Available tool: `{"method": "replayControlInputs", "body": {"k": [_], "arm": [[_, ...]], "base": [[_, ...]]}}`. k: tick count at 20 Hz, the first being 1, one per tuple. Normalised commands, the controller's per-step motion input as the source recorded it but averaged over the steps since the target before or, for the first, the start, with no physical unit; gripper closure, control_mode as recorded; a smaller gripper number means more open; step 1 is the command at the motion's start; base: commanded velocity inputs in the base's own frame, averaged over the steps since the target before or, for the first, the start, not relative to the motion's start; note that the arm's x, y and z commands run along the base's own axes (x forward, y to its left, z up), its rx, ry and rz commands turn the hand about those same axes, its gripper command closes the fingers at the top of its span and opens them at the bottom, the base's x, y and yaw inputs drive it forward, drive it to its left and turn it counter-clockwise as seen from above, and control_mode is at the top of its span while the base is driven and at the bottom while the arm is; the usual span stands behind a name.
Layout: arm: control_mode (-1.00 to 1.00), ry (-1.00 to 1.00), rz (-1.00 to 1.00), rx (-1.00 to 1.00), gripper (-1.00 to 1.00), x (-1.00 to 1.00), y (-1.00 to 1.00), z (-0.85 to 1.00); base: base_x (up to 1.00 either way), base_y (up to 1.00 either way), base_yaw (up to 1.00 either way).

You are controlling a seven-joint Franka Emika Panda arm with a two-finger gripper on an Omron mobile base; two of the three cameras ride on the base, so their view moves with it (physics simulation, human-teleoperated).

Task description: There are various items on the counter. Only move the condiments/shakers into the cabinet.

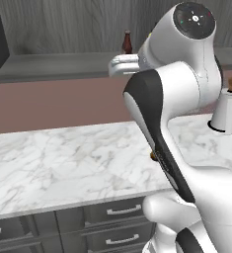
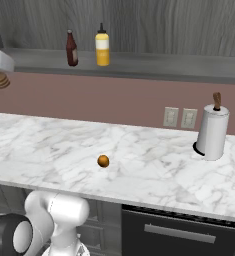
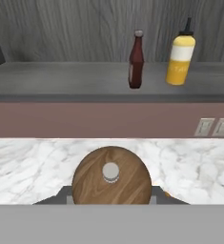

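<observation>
Pincer (image 3: 111,198) tips apparently behind wooden shaker (image 3: 111,176)

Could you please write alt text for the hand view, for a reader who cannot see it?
A round wooden shaker fills the lower centre, gripped between the gripper fingers above the marble counter. Beyond, a dark red sauce bottle and a yellow squeeze bottle stand on the grey cabinet shelf.

Sauce bottle (image 3: 136,59), squeeze bottle (image 3: 181,56) upright on ledge (image 3: 46,78); shaker (image 3: 111,176) apparently gripped.
</observation>
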Motion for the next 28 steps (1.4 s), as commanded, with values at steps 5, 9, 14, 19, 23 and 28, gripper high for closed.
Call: {"method": "replayControlInputs", "body": {"k": [5,9,14,19,23,28], "arm": [[-1.00,-0.04,0.00,0.03,1.00,0.42,0.08,0.04],[-1.00,-0.09,0.00,0.03,1.00,0.68,0.11,0.00],[-1.00,-0.04,-0.01,0.02,1.00,0.82,0.07,0.01],[-1.00,0.00,0.00,0.00,1.00,0.86,0.00,0.00],[-1.00,0.04,0.00,0.01,1.00,0.79,0.00,0.00],[-1.00,0.09,0.00,0.02,1.00,0.66,0.00,0.00]], "base": [[0.00,0.00,0.00],[0.00,0.00,0.00],[0.00,0.00,0.00],[0.00,0.00,0.00],[0.00,0.00,0.00],[0.00,0.00,0.00]]}}
